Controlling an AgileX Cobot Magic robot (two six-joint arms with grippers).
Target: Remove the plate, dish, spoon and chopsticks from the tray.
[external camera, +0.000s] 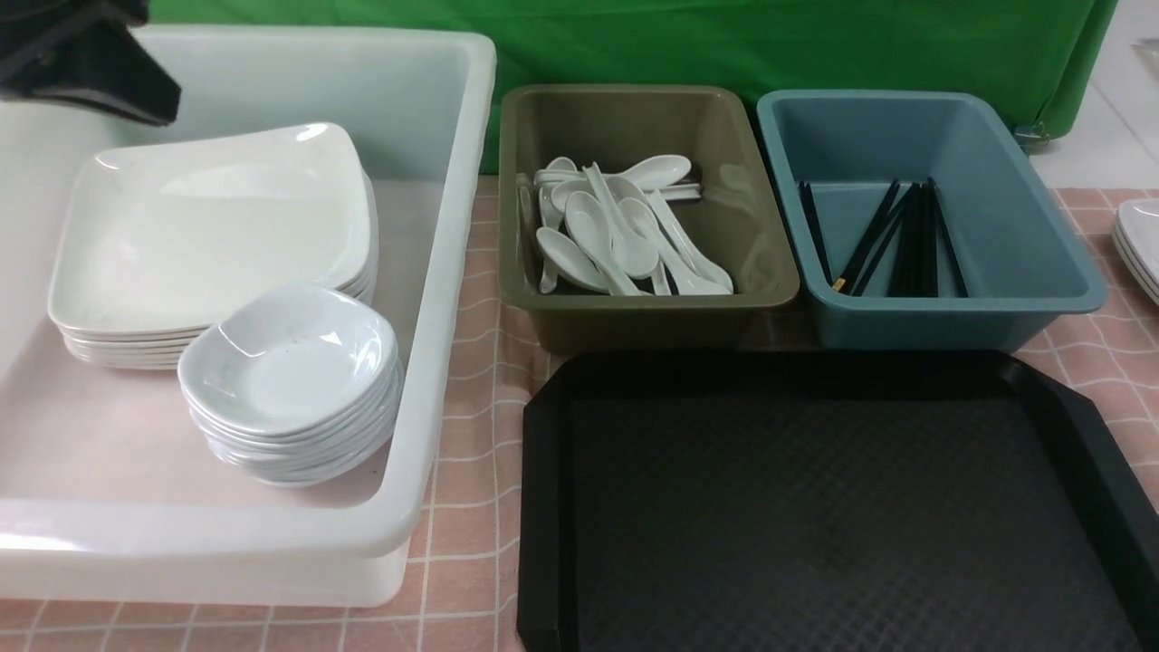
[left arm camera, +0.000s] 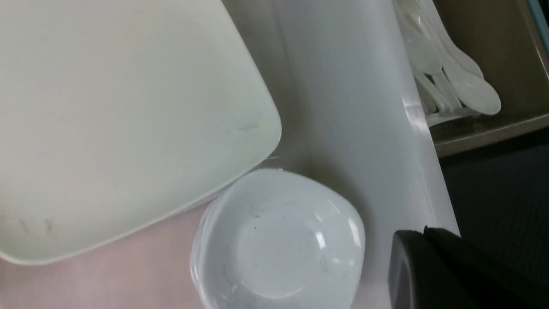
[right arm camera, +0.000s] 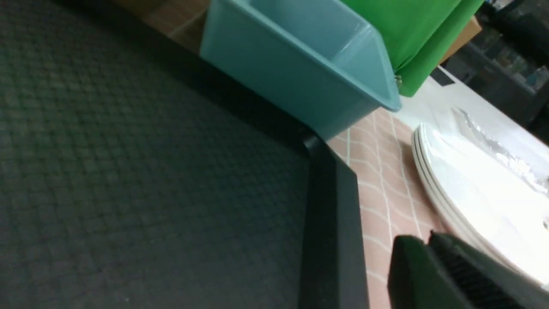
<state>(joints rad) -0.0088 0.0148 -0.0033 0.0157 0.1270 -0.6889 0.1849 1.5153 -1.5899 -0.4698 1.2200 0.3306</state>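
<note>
Above the white tub's (external camera: 435,272) ten-o'clock corner, the left gripper (external camera: 136,95) hangs clenched, empty; the textured black tray (external camera: 815,507) lies bare

**Tray in front, tub and bins behind**

The tray (external camera: 833,507) sits at the front right. Behind it, two bins stand side by side: the left bin (external camera: 770,272) holds spoons (external camera: 616,235), the right bin (external camera: 1041,263) holds chopsticks (external camera: 905,240). At left, a tub (external camera: 453,272) holds stacked plates (external camera: 213,235), with stacked dishes (external camera: 290,362) before them.
</note>
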